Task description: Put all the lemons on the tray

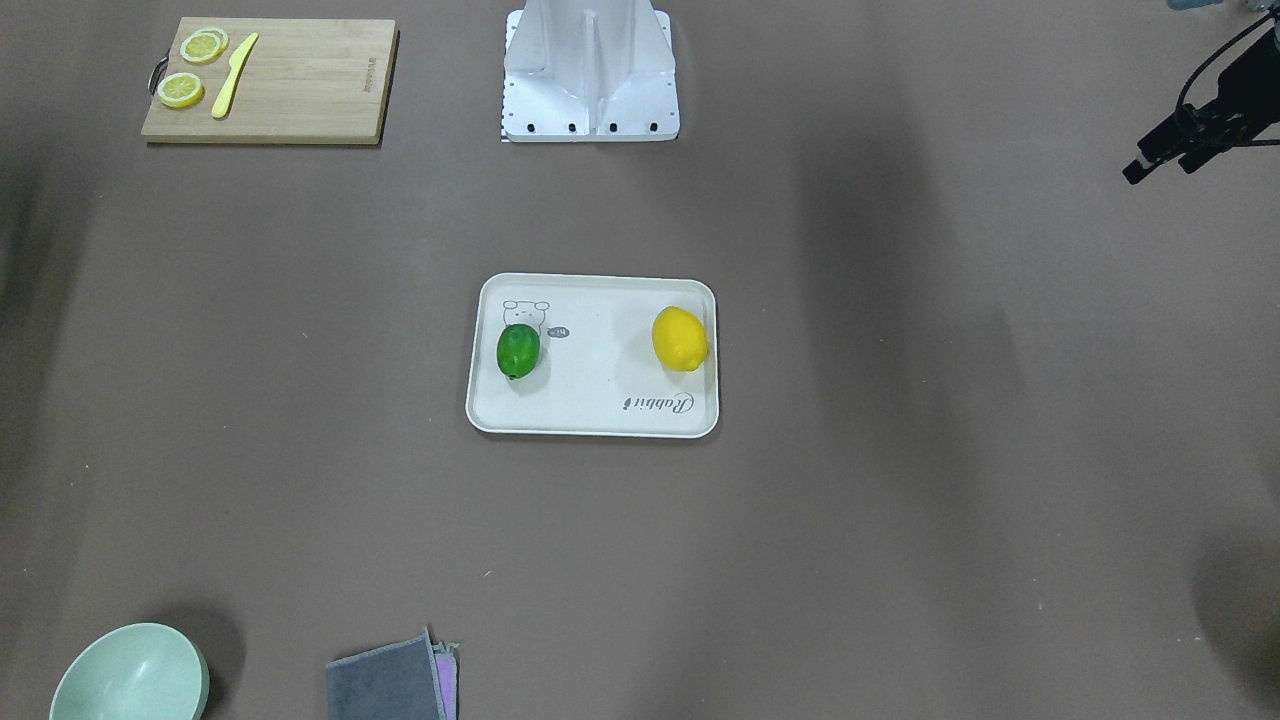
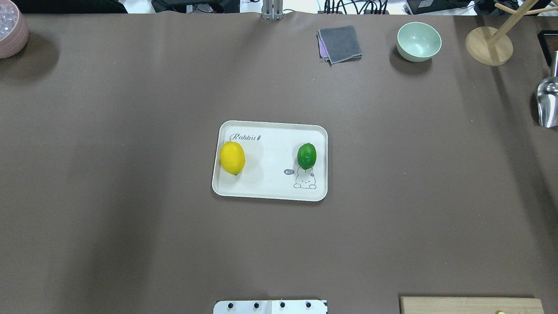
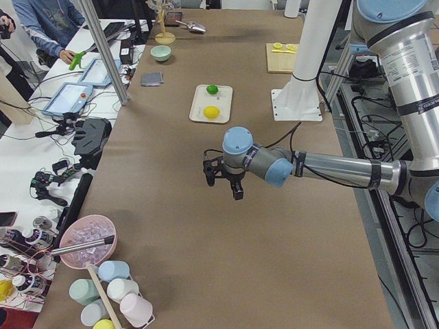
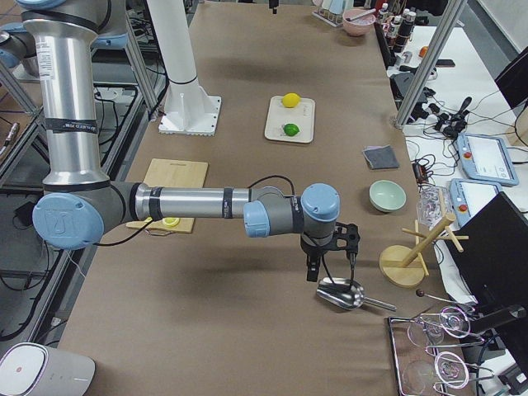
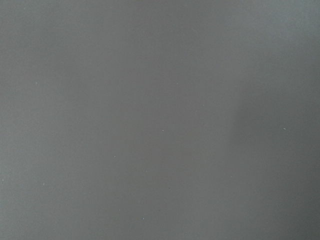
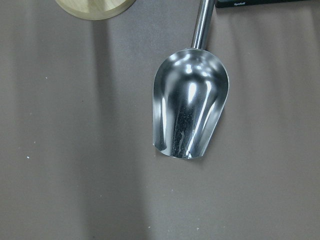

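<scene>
Both lemons lie inside the tray [image 2: 270, 174], which sits at the centre of the overhead view. The yellow lemon [image 2: 232, 158] is at its left end just under the "Rabbit" script. The green lemon [image 2: 306, 155] is at its right end, touching the top of the bear drawing, and the two fruits are well apart. Each rests on the flat floor within the raised rim, which should keep them from rolling off. Judged from this, the task looks complete. That would explain why neither arm is near the tray: both are held far out to the sides, leaving the fruit unobstructed. The left gripper [image 1: 1160, 170] shows at the upper right edge of the front-facing view, its two dark fingers apart with nothing between them. In the left side view its arm reaches out low and nearly level over bare tabletop, which is all its wrist camera sees. The right gripper [image 4: 332, 268] hangs from a similarly level, outstretched arm above a metal scoop [image 6: 190, 115], beside the round wooden base of a stand [image 6: 95, 7]. It appears only in the right side view, where its jaws stand open. The lemon slices [image 1: 180, 90] on the cutting board [image 1: 300, 90] at the upper left are not part of the job.
</scene>
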Action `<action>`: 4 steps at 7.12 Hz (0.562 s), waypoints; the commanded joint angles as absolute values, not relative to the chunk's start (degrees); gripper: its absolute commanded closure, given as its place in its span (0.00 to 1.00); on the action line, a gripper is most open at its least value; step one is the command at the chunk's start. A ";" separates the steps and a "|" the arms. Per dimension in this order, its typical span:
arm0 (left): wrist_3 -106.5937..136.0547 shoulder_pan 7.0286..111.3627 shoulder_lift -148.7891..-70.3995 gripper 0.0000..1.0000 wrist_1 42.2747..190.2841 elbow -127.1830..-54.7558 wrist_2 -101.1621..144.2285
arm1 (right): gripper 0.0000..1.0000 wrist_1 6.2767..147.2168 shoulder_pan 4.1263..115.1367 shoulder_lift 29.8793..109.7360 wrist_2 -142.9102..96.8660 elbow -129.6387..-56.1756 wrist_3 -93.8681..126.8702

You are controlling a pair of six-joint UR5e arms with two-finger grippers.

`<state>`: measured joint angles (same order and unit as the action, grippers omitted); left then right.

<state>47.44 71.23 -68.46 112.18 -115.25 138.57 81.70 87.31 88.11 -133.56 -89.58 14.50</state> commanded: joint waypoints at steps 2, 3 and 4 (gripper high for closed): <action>42.29 75.12 -73.26 0.02 108.93 -110.50 138.95 | 0.01 81.83 86.93 88.07 -133.59 -89.91 14.59; 42.28 75.23 -76.61 0.02 107.42 -108.91 140.52 | 0.01 81.83 86.92 88.07 -133.59 -89.91 14.59; 42.28 75.23 -80.03 0.02 107.49 -106.11 141.76 | 0.01 81.83 86.92 88.15 -133.68 -89.91 14.59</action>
